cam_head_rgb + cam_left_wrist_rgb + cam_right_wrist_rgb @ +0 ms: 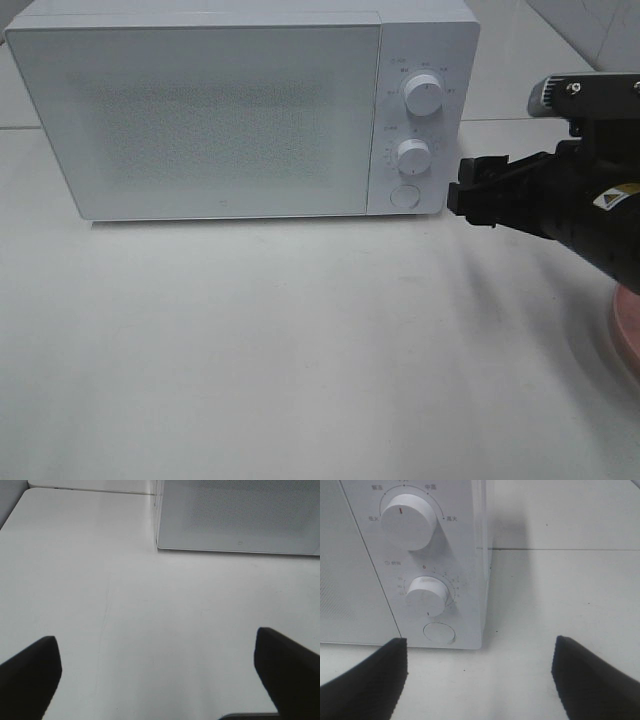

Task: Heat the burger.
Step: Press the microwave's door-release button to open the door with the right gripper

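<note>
One white microwave [220, 110] fills the overhead view, door shut. The right gripper [462, 195] hovers just beside its control panel, and a pink plate [628, 335] peeks out under that arm. No burger shows in any view, so I cannot tell where it is.

From the left wrist, the left gripper [155, 645] hangs spread wide over the white table [150, 595].

From the right wrist, the jaws stand apart and empty, facing the round door button [439, 633] beneath the timer knob [427, 596]. The step looks like opening the door: square one fingertip on the button and push straight, clear of the knob.
</note>
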Motion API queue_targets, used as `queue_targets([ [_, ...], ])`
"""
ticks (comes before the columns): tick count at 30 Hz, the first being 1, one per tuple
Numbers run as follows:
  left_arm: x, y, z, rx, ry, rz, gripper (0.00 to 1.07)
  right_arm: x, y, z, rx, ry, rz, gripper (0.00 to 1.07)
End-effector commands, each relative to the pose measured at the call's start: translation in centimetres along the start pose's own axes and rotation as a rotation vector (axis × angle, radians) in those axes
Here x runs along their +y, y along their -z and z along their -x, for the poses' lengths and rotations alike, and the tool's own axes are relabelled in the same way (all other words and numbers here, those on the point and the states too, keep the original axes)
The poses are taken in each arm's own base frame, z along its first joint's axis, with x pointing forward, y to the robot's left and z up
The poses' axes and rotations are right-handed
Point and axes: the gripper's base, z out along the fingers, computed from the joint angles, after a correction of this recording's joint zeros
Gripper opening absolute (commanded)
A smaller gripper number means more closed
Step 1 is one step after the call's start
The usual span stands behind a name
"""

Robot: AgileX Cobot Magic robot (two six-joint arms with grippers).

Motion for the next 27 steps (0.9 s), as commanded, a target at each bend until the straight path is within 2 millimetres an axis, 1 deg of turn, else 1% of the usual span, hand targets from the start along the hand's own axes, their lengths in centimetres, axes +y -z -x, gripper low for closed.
queue_targets([
  [1, -0.1, 0.3, -0.1, -0.036, -0.004, -0.010, 1.00, 1.0, 0.0, -0.5, -0.065, 0.023, -0.050, 0.76],
  [3, -0.1, 0.3, -0.1, -0.036, -0.004, -0.010, 1.00, 1.3, 0.0, -0.7, -0.073, 0.026, -0.057, 0.76],
  [5, -0.1, 0.3, -0.1, -0.036, -0.004, -0.010, 1.00, 2.2, 0.0, -1.3, -0.099, 0.050, -0.063, 0.76],
  [7, -0.1, 0.3, -0.1, -0.036, -0.004, -0.010, 1.00, 2.4, 0.0, -1.4, -0.111, 0.060, -0.061, 0.76],
  [8, -0.1, 0.3, -0.1, -0.036, -0.004, -0.010, 1.00, 3.0, 0.1, -1.7, -0.138, 0.078, -0.055, 0.76],
  [15, -0.1, 0.3, -0.1, -0.036, -0.004, -0.010, 1.00, 3.9, 0.4, -2.4, -0.193, 0.066, -0.091, 0.76],
  [18, -0.1, 0.3, -0.1, -0.036, -0.004, -0.010, 1.00, 4.7, 0.6, -3.0, -0.194, 0.072, -0.073, 0.76],
  [27, -0.1, 0.3, -0.1, -0.036, -0.004, -0.010, 1.00, 4.9, 0.7, -3.3, -0.184, 0.049, -0.067, 0.76],
])
